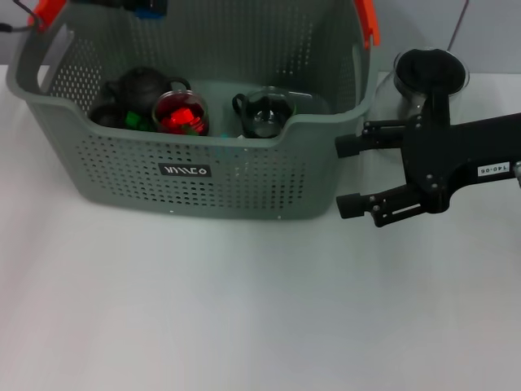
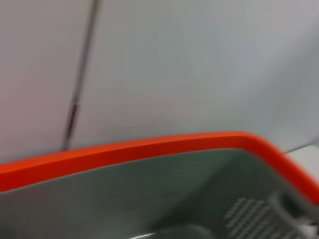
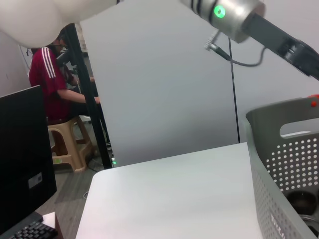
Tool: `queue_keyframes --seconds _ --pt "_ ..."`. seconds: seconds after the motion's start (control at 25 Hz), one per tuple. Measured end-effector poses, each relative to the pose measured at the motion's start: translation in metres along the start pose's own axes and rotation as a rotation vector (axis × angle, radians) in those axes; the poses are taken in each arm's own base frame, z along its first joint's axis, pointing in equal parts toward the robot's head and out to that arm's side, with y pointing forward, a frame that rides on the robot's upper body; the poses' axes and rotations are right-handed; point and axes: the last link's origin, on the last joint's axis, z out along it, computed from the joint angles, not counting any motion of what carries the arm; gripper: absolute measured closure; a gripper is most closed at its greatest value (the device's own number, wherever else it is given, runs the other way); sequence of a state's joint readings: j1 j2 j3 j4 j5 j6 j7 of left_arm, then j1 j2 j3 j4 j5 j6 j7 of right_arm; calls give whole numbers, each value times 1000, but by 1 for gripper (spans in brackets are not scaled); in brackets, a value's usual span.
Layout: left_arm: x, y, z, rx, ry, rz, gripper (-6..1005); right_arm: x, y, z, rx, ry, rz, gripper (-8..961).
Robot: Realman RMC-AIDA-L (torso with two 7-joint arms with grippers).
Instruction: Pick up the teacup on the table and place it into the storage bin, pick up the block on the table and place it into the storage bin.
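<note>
The grey-green storage bin (image 1: pixel 187 175) fills the left and middle of the head view, and its wall (image 3: pixel 284 164) also shows in the right wrist view. Inside it are a glass teacup (image 1: pixel 181 112) with something red in it, a green block (image 1: pixel 134 120) beside that, a black teapot (image 1: pixel 142 85) and a glass pot with a black handle (image 1: pixel 262 112). My right gripper (image 1: pixel 352 175) hangs open and empty just outside the bin's right wall. Only a dark sliver of my left gripper (image 1: pixel 146 6) shows above the bin's back edge. The left wrist view looks past the orange handle clip (image 2: pixel 149 149) into the bin.
A clear glass jar with a black lid (image 1: pixel 430 73) stands behind the right gripper. The white table (image 1: pixel 244 309) spreads out in front of the bin. In the right wrist view, a seated person (image 3: pixel 50 89) and a monitor (image 3: pixel 25 154) are beyond the table.
</note>
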State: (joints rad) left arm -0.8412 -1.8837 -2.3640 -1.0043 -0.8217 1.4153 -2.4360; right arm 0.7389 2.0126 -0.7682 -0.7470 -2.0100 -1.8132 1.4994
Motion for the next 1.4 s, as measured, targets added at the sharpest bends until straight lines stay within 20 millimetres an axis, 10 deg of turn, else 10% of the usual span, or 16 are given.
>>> queue_keyframes --seconds 0.4,0.68,0.8,1.08,1.4 --pt "-2 5 14 100 -15 70 438 2 1 1 -3 1 4 9" --pt "-6 16 -37 -92 265 91 209 -2 2 1 -7 -27 -51 9" --pt "-27 30 -56 -280 372 155 36 -6 4 -1 -13 -68 -87 9" --pt "-95 39 -68 -434 352 247 51 -6 16 -5 -54 -143 -161 8" --pt "-185 33 -63 -509 331 311 51 19 13 36 -51 -38 -133 8"
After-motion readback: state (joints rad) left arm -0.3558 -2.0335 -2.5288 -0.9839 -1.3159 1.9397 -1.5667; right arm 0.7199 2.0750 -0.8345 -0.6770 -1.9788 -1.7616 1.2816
